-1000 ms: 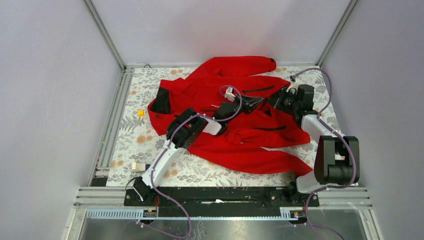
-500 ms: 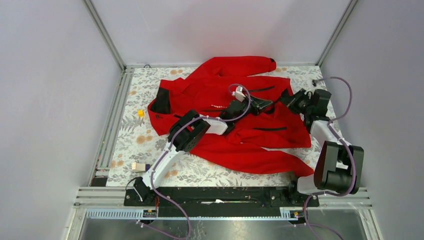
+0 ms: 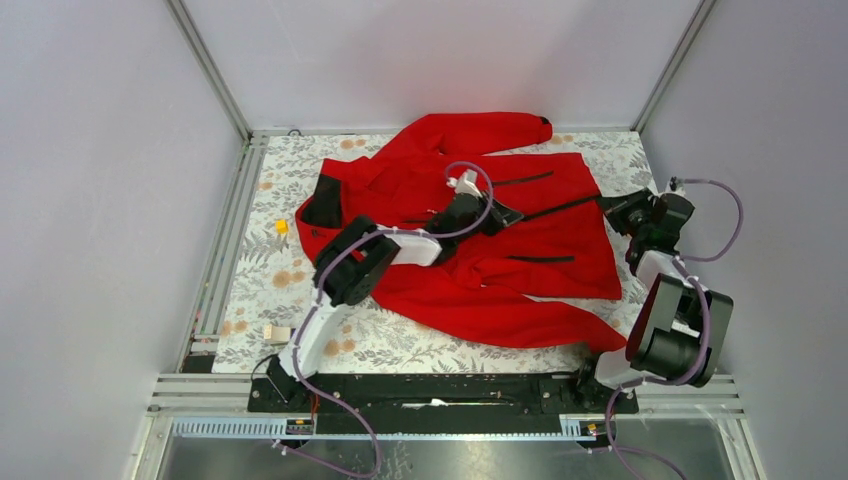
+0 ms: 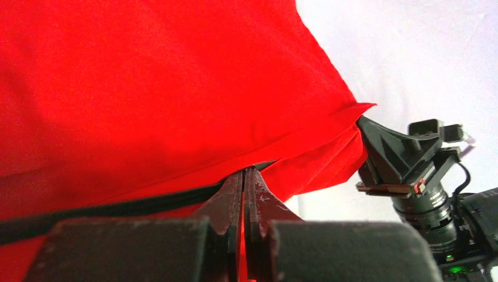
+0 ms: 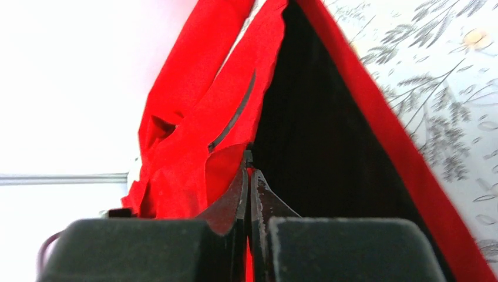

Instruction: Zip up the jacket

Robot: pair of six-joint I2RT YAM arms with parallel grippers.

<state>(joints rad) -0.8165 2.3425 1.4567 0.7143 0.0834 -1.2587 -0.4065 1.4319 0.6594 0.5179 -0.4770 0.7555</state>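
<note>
Jaws of both arms, two pairs, clamp the one red jacket [image 3: 560, 228]

the jacket [image 3: 540, 225] is smooth matt cloth, the left hand's [image 4: 245, 171] fingers [image 4: 230, 197] scuffed matt dark plastic.

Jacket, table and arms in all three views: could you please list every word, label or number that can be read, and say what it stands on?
No text can be read in any view.
jacket: no lettering legible on the red cloth that shows; any print is too small to make out from above.
small tag near the bottom of the top view: too small to read.
</note>
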